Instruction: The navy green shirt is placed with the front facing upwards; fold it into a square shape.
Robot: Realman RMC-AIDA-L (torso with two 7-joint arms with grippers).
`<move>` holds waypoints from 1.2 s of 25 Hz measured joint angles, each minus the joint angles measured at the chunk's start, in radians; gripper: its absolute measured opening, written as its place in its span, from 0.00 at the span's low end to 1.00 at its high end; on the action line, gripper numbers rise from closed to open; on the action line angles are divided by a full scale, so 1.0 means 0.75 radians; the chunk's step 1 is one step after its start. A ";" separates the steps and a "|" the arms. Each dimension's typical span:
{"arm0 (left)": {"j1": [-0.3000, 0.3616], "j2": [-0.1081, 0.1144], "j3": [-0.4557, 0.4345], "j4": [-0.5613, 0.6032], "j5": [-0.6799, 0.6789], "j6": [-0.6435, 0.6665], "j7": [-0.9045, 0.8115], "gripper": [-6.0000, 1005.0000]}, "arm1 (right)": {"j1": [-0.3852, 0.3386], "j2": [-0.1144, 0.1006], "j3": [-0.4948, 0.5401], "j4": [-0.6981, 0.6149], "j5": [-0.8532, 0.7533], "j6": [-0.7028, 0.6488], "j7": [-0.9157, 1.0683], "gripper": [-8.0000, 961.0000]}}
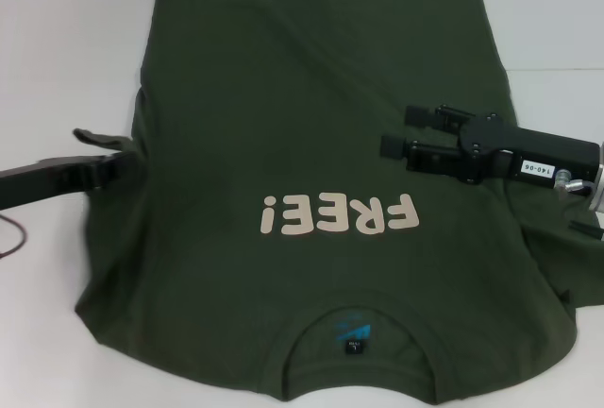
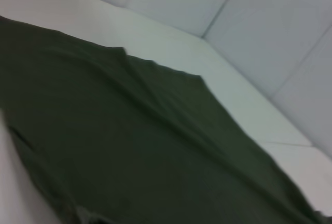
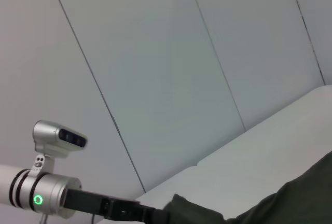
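Note:
The navy green shirt (image 1: 283,96) lies spread on the white table (image 1: 57,49), front up, with its collar and dark neck label (image 1: 352,337) nearest me. The pale "FREE!" lettering (image 1: 340,214) reads upside down. My left gripper (image 1: 118,155) is raised at the shirt's left edge, shut on a pinch of the cloth; the right wrist view also shows this left gripper (image 3: 155,214) meeting a raised bump of fabric. My right gripper (image 1: 404,131) hovers open over the shirt's right side, above the lettering, holding nothing. The left wrist view shows shirt, table and wall panels.
Bare white table surrounds the shirt on the left and far sides. Pale wall panels (image 3: 155,53) stand behind the table. A dark cable (image 1: 11,238) hangs by the left arm at the picture's left edge.

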 joint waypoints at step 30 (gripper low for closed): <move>-0.044 -0.059 -0.005 -0.387 -0.380 -0.037 0.341 0.73 | -0.076 -0.112 0.087 -0.019 0.042 -0.002 0.303 0.87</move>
